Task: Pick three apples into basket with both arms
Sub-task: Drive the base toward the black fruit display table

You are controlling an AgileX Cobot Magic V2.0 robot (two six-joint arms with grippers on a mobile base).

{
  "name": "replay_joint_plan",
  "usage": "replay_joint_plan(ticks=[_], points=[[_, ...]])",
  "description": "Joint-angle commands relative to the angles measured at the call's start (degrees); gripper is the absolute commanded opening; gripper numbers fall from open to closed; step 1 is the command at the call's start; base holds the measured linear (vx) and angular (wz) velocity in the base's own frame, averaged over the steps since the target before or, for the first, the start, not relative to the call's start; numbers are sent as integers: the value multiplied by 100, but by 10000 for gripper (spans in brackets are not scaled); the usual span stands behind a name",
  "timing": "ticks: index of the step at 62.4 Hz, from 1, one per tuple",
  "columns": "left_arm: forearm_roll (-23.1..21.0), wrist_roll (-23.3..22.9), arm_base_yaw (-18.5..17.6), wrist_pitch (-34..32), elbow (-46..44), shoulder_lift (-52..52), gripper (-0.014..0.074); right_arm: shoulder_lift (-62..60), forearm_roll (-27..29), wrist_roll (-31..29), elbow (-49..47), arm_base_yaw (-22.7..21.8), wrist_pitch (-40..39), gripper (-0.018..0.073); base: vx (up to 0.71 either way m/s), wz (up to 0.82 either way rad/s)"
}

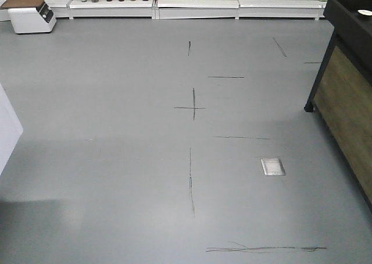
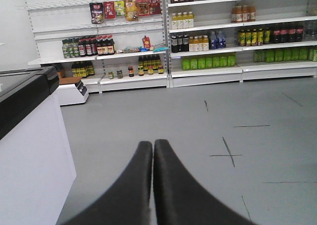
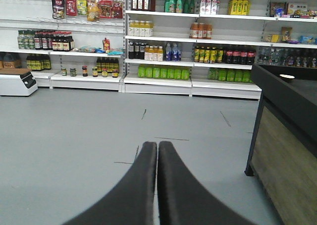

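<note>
Contact along the inner edges shows the left end effector (image 2: 152, 144) clenched on nothing, and the right end effector (image 3: 157, 145) is clenched and empty in the same way. Both point level over the bare grey floor (image 1: 116, 159) towards the stocked shelves (image 3: 158, 81). A white cabinet (image 2: 29, 155) with a black top stands close on the left. A dark desk (image 3: 290, 111) with a wood-faced side stands to the right. No apples and no basket show in any view, so where they sit, which way the stems point and how the basket's long axis runs cannot be told. The work looks barely begun, and finding the fruit comes first. To do that well, I would bring apples and basket into the wrist views before reaching. I would release the fingers only once lined up above an apple, one arm per fruit, clear of the desk's edge.
</note>
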Motion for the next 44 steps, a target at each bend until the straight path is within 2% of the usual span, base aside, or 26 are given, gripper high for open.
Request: replay_joint_plan(ticks=[1, 44], points=[[-44, -67, 6, -427, 153, -128, -6, -50, -30, 0, 59, -9, -409, -3, 11, 5], [-44, -67, 6, -427, 153, -128, -6, -50, -30, 0, 59, -9, -409, -3, 13, 4]])
